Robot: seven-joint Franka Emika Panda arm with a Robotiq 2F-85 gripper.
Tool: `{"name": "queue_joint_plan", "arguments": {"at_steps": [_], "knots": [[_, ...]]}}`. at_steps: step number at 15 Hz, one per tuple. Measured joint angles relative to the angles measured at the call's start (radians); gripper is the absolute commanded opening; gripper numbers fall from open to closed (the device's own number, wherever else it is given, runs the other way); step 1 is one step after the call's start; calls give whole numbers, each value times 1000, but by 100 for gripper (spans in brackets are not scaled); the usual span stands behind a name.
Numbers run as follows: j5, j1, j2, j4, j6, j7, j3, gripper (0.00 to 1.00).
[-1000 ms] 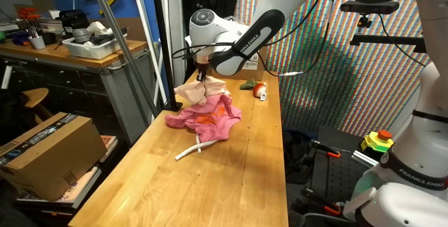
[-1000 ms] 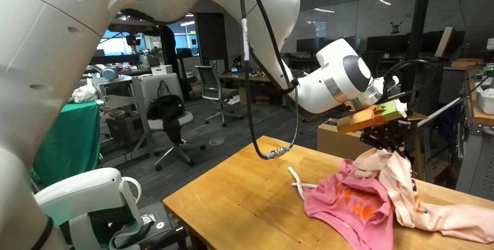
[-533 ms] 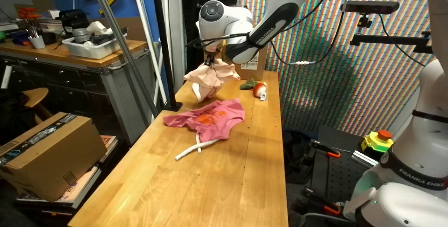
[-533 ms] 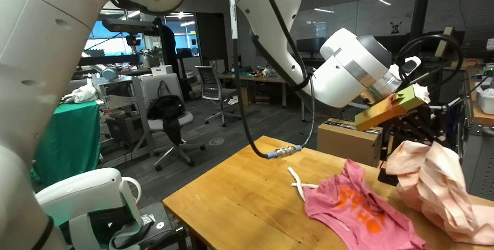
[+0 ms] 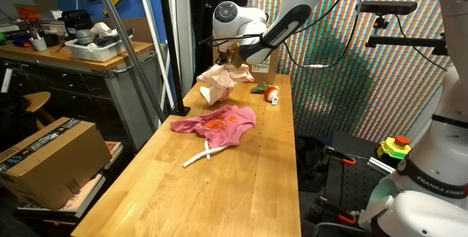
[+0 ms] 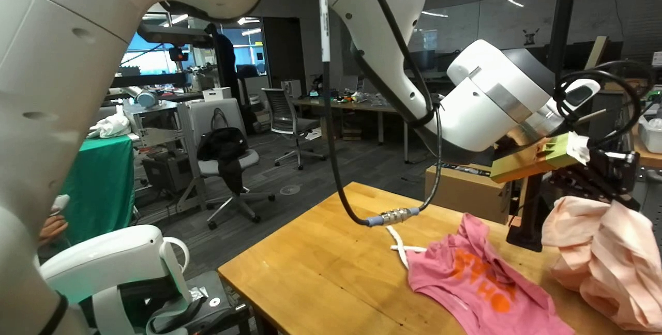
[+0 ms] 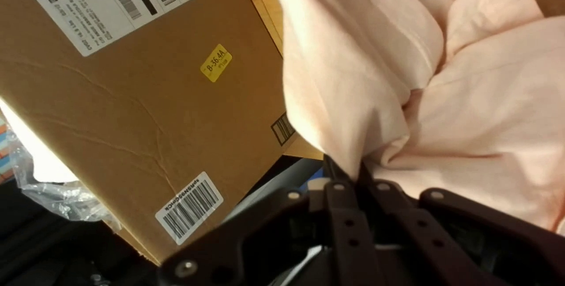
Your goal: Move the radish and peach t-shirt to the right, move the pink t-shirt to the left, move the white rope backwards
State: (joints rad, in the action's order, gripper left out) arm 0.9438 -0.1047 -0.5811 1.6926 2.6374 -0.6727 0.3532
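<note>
Over the wooden table (image 5: 234,196), the peach t-shirt (image 5: 221,79) was held up by a narrow fold, pinched in the nearly closed gripper (image 7: 346,175); with seemingly little cloth caught, it could be dropped. By its hanging folds the nearby radish (image 5: 271,94) could be swept aside. If the pink t-shirt (image 5: 228,125) was pulled, the white rope (image 5: 203,154) partly beneath could be dragged. With too wide a swing, the cardboard box (image 7: 167,100) could be struck.

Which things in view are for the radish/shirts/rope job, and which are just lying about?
For the job:
peach shirt, pinched in the claw
pink shirt
rope, against the pink shirt
radish

Lying about:
labelled carton
taped carton
white bin
black bag
</note>
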Motion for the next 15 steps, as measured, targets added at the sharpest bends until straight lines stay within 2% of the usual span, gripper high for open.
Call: {"name": "queue_joint_plan", "arguments": {"at_steps": [4, 10, 11, 12, 13, 15], "knots": [[-29, 36, -38, -60, 17, -142, -15, 1], [-29, 44, -96, -127, 57, -329, -13, 1], [-30, 44, -104, -133, 62, -347, -14, 4], [-31, 44, -111, -139, 63, -357, -15, 30], [-35, 45, -118, -143, 63, -359, -19, 30], [-48, 50, -130, -143, 63, -352, -34, 44]]}}
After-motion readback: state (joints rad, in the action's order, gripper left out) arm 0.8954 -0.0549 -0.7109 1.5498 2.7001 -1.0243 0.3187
